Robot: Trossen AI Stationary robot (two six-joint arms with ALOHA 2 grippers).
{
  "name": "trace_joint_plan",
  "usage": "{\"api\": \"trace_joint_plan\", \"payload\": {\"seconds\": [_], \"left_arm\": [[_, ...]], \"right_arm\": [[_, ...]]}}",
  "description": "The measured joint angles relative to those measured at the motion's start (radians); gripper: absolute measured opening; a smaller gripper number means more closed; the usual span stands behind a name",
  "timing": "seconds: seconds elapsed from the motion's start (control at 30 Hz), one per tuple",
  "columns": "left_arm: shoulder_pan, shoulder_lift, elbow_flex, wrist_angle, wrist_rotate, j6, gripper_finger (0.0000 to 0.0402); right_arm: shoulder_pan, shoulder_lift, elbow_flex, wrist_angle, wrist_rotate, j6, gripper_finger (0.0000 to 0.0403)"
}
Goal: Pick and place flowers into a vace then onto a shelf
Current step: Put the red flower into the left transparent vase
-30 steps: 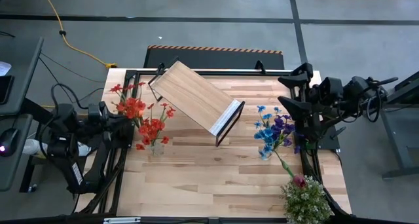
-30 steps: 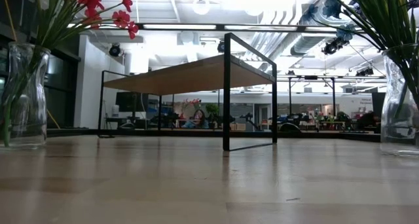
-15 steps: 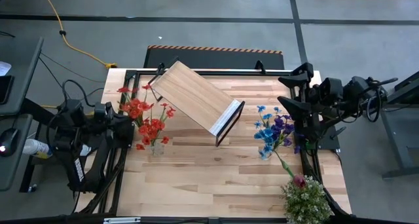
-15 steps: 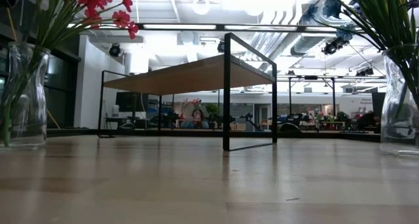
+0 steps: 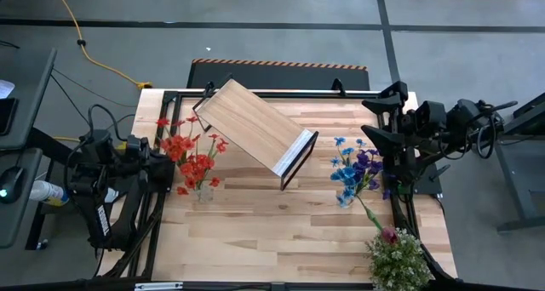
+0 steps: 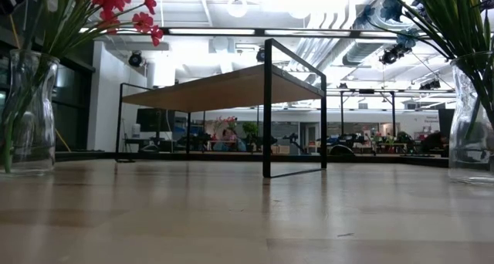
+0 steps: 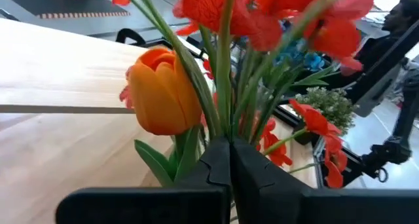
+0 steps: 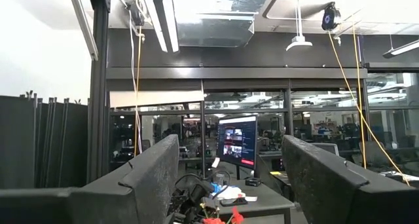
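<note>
My left gripper [image 5: 156, 152] is at the table's left edge, shut on a bunch of flowers: red sprays [image 7: 262, 14] and an orange tulip [image 7: 163, 90]. Their blooms [image 5: 174, 142] point toward the table's middle. Beside them a glass vase [image 6: 27, 113] holds more red flowers [image 5: 197, 168]. The wooden shelf [image 5: 255, 129] stands askew on its black legs at the far middle. My right gripper [image 8: 226, 178] is raised at the right edge [image 5: 381, 119], open and empty. My left gripper pinches the bundled green stems [image 7: 226, 129] of the sprays and the tulip between its two shut fingers [image 7: 258, 178]. The stems rise out of the fingers and fan out. The bunch is lifted clear of the table; its lower ends are hidden behind the fingers.
A second glass vase [image 6: 472, 117] with blue and purple blooms [image 5: 351, 172] stands at the right. A dark pink rose [image 5: 389, 235] and a bushy green plant [image 5: 398, 261] are at the near right corner. Bare wood [image 5: 272, 231] lies between the vases.
My left gripper has sunk a little and rolled, still shut on the bunch. The red blooms have shifted slightly beside the left vase.
</note>
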Motion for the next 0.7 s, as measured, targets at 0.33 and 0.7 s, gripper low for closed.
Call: {"api": "trace_joint_plan", "payload": {"seconds": [0.33, 0.7], "left_arm": [[0.0, 0.0, 0.0, -0.03, 0.003, -0.023, 0.0061], [0.0, 0.0, 0.0, -0.037, 0.001, -0.081, 0.0069]], "right_arm": [[0.0, 0.0, 0.0, 0.0, 0.0, 0.0, 0.0261], [0.0, 0.0, 0.0, 0.0, -0.027, 0.0, 0.0261]]}}
